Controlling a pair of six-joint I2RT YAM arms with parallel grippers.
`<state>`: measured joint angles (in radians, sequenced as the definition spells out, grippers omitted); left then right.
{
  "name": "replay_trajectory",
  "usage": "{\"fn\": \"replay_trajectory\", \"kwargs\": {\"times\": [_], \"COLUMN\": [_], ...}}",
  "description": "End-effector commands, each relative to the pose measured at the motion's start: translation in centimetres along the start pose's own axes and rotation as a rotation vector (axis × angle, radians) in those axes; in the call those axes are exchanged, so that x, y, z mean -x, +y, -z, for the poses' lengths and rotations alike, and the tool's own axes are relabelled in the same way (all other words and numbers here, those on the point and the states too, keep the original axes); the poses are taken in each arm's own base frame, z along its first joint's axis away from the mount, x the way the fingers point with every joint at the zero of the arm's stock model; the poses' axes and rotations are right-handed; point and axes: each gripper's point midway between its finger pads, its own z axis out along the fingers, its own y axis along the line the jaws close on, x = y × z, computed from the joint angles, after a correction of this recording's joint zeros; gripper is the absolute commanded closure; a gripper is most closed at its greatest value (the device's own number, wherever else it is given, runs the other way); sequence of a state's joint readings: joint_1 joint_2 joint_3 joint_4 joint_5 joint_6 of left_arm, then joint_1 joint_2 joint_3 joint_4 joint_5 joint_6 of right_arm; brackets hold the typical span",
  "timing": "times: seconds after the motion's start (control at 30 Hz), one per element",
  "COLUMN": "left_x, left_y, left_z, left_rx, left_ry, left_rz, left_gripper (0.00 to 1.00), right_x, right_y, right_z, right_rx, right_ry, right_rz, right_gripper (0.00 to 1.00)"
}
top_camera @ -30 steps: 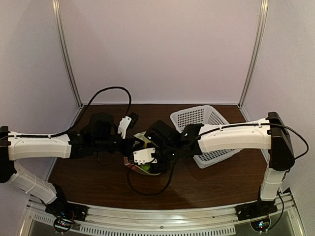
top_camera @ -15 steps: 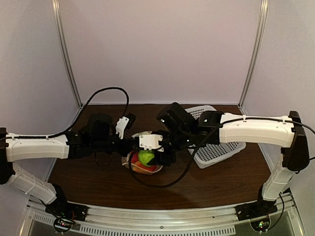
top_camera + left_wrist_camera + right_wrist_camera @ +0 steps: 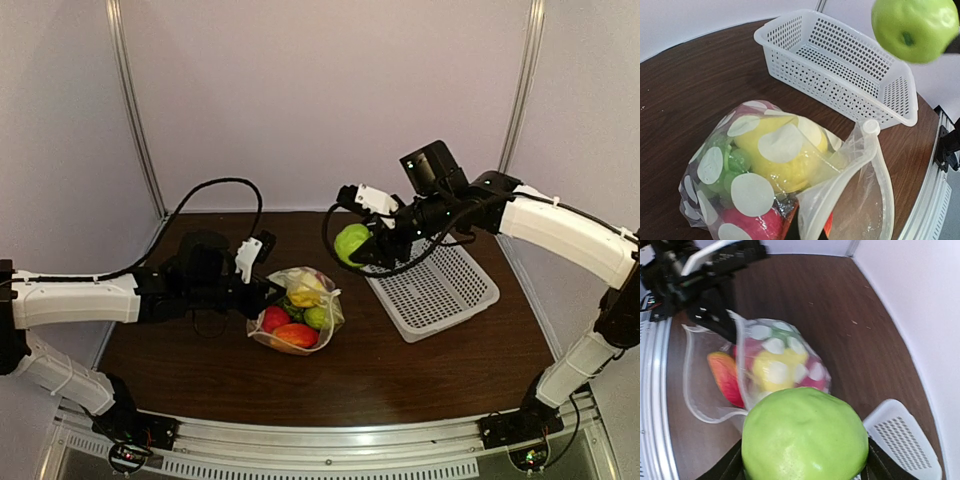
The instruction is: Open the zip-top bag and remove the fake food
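We see the right gripper (image 3: 354,245) up in the air w/ its fingers pinching a green apple (image 3: 915,27) from both sides. In the right wrist cam the apple fills the gap btw. the two dark fingers. The apple hangs clear of the table (image 3: 200,370), near the far-left corner of the white perforated basket (image 3: 435,290). We can't tell if it's over the rim or just beside it. The basket sits on the right half of the table, at an angle to the edges.

The zip-top bag (image 3: 297,310) lies on the table approx. midway btw. the arms, left of the basket & apart from it. Its mouth is open, w/ the zip strip bowed into a loop. The left gripper (image 3: 262,292) is at the bag's left edge, closed on the rim there; the right wrist cam shows its black fingers nipping the plastic. Inside the bag we make out a yellow lemon (image 3: 790,170), a red apple (image 3: 274,318), an orange piece (image 3: 297,336) & a green piece (image 3: 316,317), all piled together & touching.
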<state>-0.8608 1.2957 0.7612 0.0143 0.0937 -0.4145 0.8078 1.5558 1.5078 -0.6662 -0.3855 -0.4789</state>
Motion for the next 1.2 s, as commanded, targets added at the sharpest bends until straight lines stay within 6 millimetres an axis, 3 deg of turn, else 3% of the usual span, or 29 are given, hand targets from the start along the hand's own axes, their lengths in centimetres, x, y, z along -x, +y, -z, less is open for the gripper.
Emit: {"fn": "replay_trajectory", "kwargs": {"times": [0.0, 0.13, 0.3, 0.57, 0.97, 1.17], "left_x": [0.7, 0.7, 0.5, 0.4, 0.0, -0.1], "left_y": [0.1, 0.1, 0.4, 0.6, 0.3, 0.1], "left_z": [0.3, 0.3, 0.2, 0.1, -0.3, -0.5], "left_rx": [0.015, 0.019, 0.03, 0.045, 0.025, 0.009], "left_ry": [0.01, 0.026, 0.022, 0.038, 0.051, 0.057], "left_rz": [-0.018, -0.02, -0.01, 0.009, 0.013, 0.014], "left_gripper": [1.0, 1.0, 1.0, 1.0, 1.0, 1.0], "right_x": [-5.1, -10.1, -15.8, -21.5, -25.6, -26.5], "right_y": [-6.5, -11.2, -15.6, -19.3, -22.0, -21.3], "right_z": [1.8, 2.1, 0.9, -1.8, -4.7, -5.5], "right_rx": [-0.261, -0.373, -0.501, -0.537, -0.581, -0.539], "right_ry": [0.144, 0.279, 0.51, 0.71, 0.802, 0.817], "right_rz": [-0.016, -0.063, -0.105, -0.163, -0.173, -0.189], "right_gripper": [0.42, 0.42, 0.41, 0.39, 0.33, 0.14]}}
